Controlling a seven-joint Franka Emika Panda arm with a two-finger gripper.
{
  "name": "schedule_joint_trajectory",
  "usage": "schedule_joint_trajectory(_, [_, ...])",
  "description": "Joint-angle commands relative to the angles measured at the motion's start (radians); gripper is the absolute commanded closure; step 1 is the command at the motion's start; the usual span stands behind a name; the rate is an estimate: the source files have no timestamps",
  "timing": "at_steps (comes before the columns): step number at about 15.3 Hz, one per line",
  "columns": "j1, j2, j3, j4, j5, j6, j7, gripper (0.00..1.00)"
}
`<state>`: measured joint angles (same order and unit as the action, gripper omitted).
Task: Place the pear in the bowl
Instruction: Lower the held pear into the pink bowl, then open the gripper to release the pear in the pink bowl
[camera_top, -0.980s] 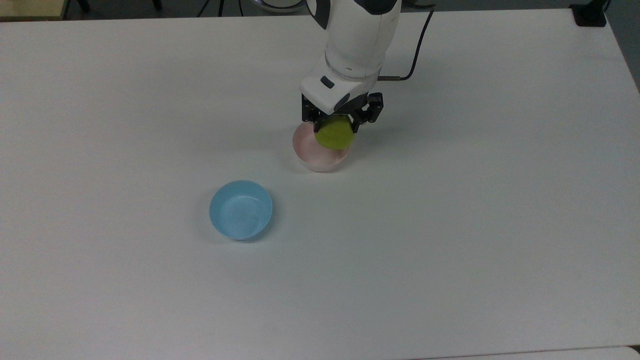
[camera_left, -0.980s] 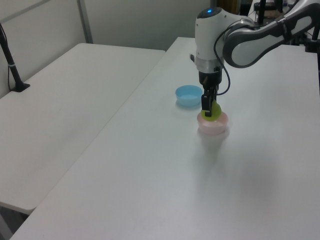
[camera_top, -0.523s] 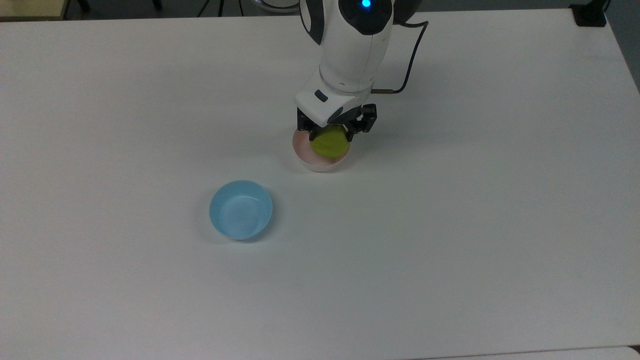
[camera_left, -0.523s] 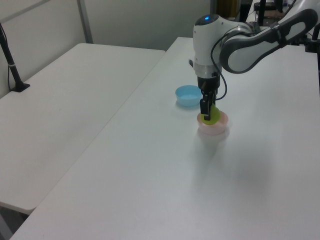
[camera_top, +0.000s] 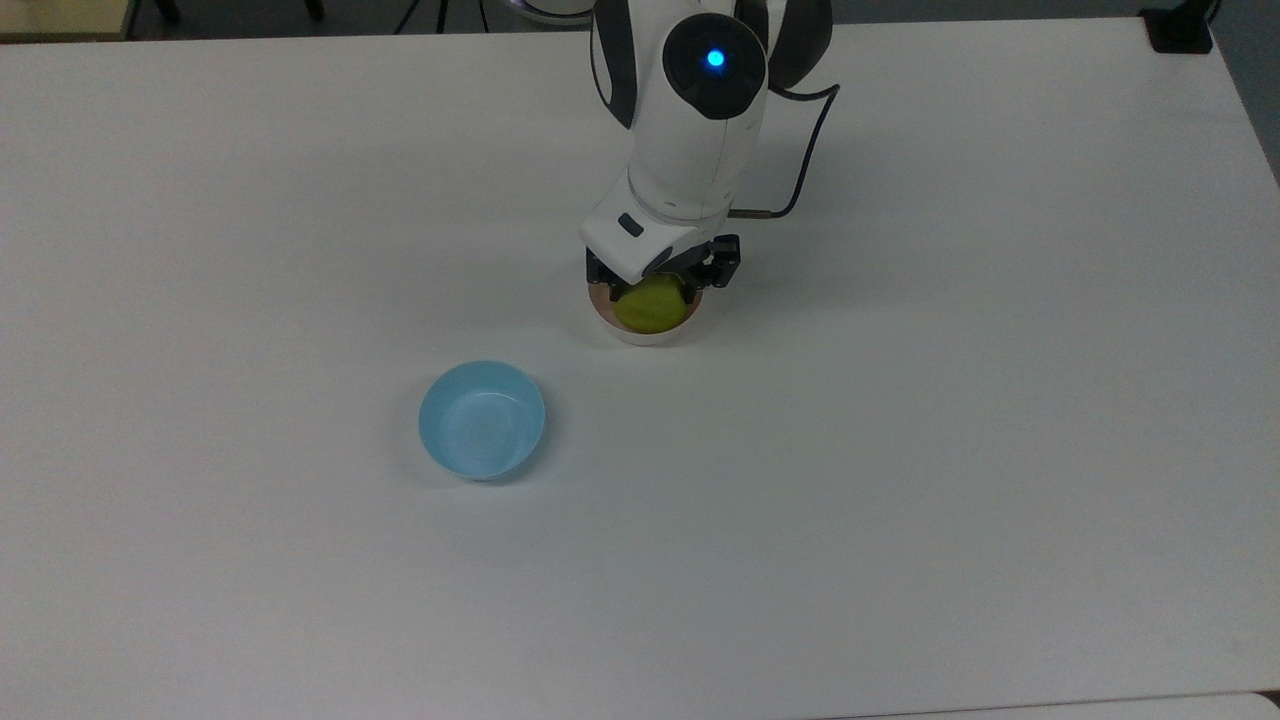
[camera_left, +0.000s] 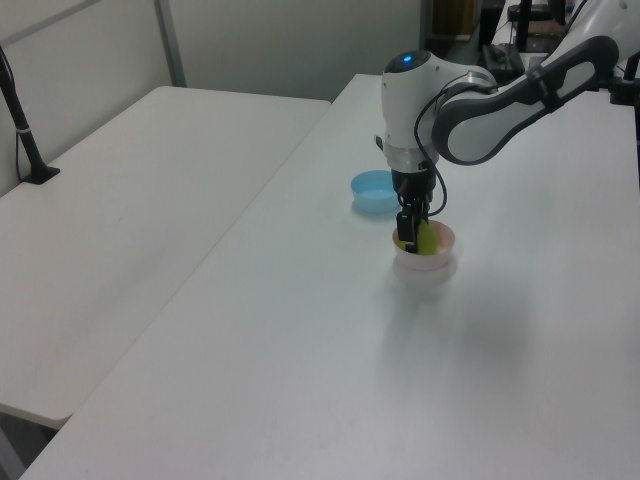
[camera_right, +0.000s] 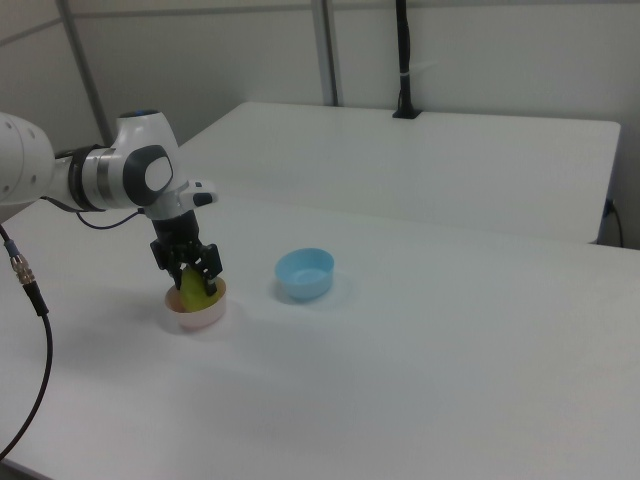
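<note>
Lowering noted: the pear (camera_top: 650, 304), pinched by the jaws, is now sunk inside the bowl (camera_top: 640, 336); release is judged next.

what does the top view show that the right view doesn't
Top view alone: the blue light on the arm's wrist, and the pear from above, filling much of the pink bowl.

Right view alone: a second table with a black post behind, and the pear's height above the bowl rim.

Both: the hand shut on the pear inside the pink bowl, and the blue bowl apart.
</note>
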<state>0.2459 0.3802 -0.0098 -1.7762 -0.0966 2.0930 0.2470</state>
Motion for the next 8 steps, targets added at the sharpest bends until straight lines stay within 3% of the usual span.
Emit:
schedule_joint_trajectory(1, [0.003,-0.017,-0.007,-0.014,0.000,0.015,0.000,0.00])
schedule_joint_trajectory(8, [0.003,-0.099,-0.013,-0.006,0.000,-0.080,0.000,0.00])
